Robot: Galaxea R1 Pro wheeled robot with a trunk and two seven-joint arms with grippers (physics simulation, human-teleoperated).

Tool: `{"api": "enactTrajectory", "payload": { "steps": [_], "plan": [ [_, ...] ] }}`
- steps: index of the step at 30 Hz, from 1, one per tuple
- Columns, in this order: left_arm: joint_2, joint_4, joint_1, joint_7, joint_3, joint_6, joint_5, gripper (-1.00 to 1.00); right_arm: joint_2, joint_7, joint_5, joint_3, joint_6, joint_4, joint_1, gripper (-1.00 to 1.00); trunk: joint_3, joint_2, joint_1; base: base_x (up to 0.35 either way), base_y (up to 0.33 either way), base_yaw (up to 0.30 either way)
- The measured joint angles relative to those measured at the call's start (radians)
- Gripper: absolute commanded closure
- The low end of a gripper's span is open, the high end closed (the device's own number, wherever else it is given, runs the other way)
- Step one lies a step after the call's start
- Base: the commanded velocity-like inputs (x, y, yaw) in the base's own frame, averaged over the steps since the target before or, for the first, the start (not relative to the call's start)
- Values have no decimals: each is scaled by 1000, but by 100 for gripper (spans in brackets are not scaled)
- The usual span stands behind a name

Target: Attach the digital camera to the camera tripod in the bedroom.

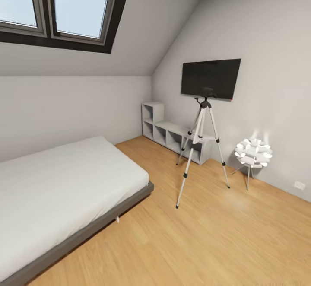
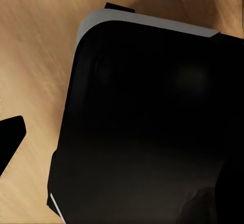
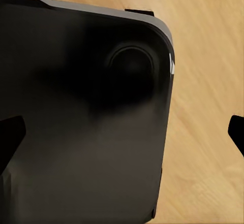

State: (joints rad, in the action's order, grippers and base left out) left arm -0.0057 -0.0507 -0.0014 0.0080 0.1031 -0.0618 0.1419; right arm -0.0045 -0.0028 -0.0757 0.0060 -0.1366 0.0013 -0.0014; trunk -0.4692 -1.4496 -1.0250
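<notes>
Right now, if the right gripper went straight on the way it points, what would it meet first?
Most likely the robot's own black base, which lies straight ahead between the jaws, with the wooden floor beyond it; depth is unclear.

One camera tripod, one bed, one TV, one floor lamp.

Upright camera tripod before wall TV

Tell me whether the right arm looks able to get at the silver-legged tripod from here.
Probably not yet: the silver-legged tripod stands well across the wooden floor near the wall TV, and the right wrist view looks down at the floor.
</notes>
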Motion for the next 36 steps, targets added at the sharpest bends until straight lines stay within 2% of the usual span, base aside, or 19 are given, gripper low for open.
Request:
{"api": "enactTrajectory", "payload": {
  "steps": [16,36],
  "plan": [
    [0,1,0,-6,-1,0,-2,-100,0,0,-1,0,0,0,0,-100,0,0,0,-16,19,-250],
    [0,1,0,-5,-2,0,-2,-100,0,0,-1,0,0,0,0,-100,0,0,0,-157,250,-250]
  ]
}}
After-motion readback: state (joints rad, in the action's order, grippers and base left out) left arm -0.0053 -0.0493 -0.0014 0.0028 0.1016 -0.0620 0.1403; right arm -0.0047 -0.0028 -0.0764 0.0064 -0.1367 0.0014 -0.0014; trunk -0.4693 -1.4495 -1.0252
